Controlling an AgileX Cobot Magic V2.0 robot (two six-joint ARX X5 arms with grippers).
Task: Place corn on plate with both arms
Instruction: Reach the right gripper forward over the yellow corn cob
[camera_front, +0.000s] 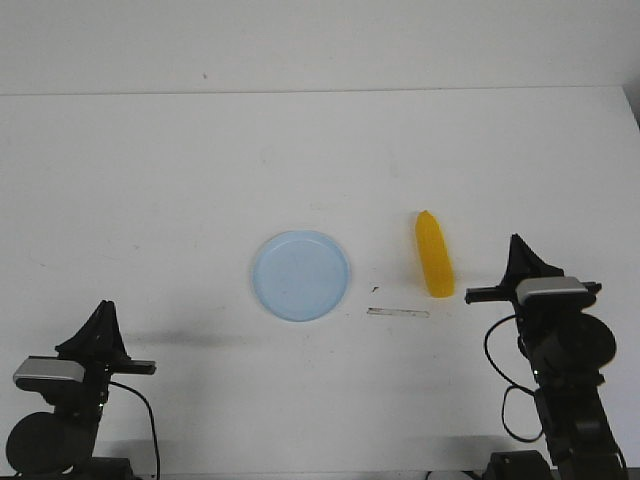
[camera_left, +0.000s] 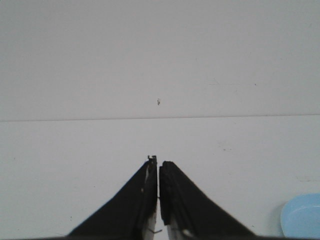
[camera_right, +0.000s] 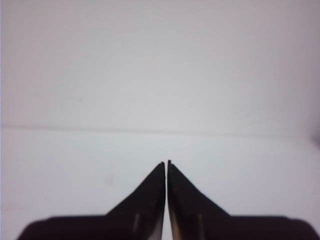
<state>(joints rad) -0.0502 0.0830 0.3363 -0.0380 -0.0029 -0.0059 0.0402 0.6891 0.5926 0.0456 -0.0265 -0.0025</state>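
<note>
The yellow-orange corn (camera_front: 433, 254) lies on the white table, tapered tip pointing away from me, just right of the pale blue plate (camera_front: 300, 275). A sliver of the plate (camera_left: 302, 217) shows in the left wrist view. My left gripper (camera_front: 103, 312) sits near the front left corner, far from both, shut with nothing in it (camera_left: 158, 162). My right gripper (camera_front: 516, 245) stands to the right of the corn, about a cob's width away, shut and empty (camera_right: 166, 162).
A thin pale strip (camera_front: 398, 312) lies on the table in front of the corn, between it and the plate. The table's far edge (camera_front: 320, 92) meets a white wall. Black cables (camera_front: 500, 370) hang by the right arm.
</note>
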